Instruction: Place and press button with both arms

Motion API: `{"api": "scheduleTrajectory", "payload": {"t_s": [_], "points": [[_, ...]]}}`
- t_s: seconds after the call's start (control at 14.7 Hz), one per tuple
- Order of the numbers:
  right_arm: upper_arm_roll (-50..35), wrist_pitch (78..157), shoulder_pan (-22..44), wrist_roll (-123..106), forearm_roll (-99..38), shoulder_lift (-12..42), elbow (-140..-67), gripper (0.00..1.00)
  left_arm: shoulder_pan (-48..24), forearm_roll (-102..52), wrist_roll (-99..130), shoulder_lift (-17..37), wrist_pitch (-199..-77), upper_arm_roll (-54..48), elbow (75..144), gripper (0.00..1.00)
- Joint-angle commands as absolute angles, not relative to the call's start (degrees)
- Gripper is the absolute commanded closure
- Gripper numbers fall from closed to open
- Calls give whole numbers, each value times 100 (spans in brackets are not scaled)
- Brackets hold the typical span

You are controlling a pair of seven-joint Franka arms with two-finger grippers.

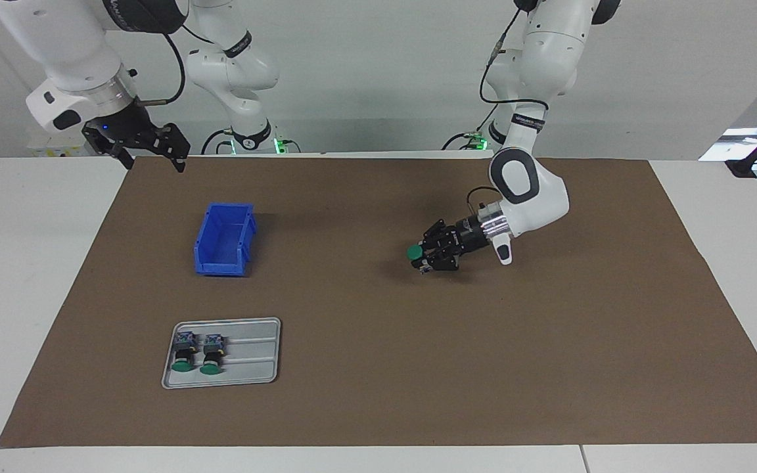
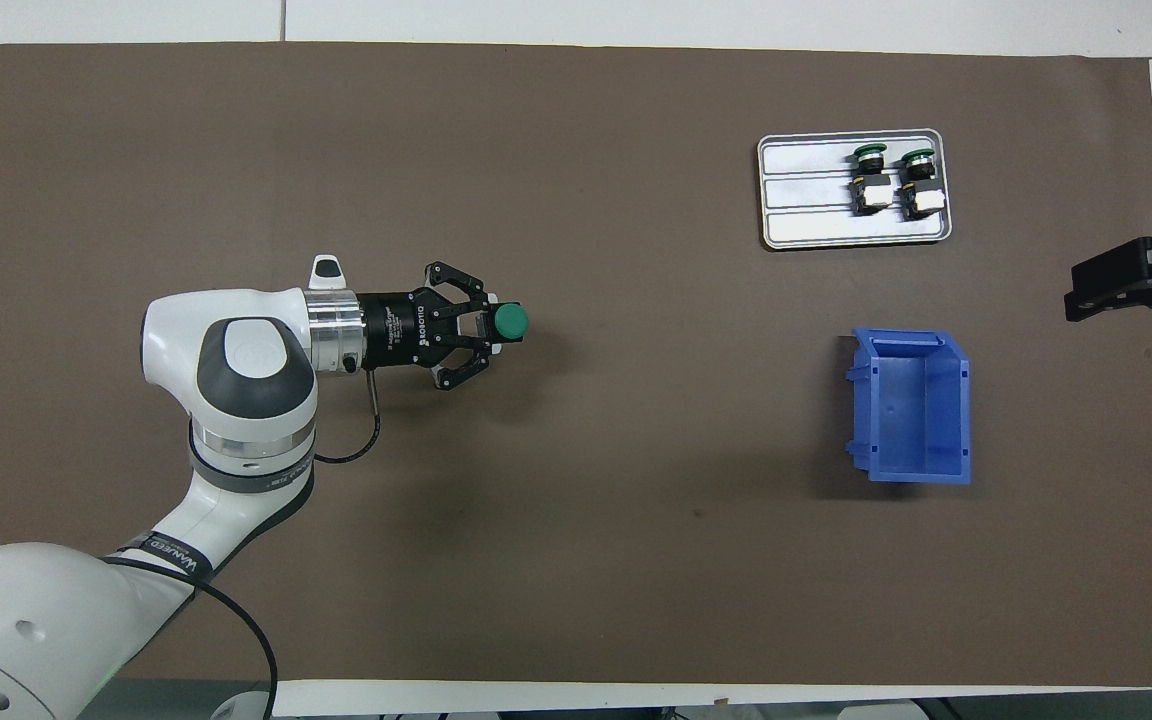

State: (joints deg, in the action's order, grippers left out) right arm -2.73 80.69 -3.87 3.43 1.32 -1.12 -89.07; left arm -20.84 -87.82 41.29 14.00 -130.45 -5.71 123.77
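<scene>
My left gripper hangs low over the brown mat near its middle, shut on a button whose green cap points mostly up. Two more buttons lie side by side in a grey tray. My right gripper waits raised over the mat's edge at the right arm's end, open and holding nothing.
An empty blue bin stands on the mat, nearer to the robots than the tray. The brown mat covers most of the white table.
</scene>
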Motion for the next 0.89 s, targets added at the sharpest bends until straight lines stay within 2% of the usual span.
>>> {"api": "scheduleTrajectory", "payload": {"t_s": [0.0,0.61,0.82], "points": [[-281,8042,-413,211,105,-211,-9009,1,-1951,-9078,3728,1537,-12780,-589,12419,89],[-281,8042,-413,211,105,-211,-9009,1,-1793,-9869,3410,1793,-12305,-580,12437,90],[-281,8042,-413,211,105,-211,-9009,1,-1819,-9923,3279,1793,-12279,-589,12506,94]]}}
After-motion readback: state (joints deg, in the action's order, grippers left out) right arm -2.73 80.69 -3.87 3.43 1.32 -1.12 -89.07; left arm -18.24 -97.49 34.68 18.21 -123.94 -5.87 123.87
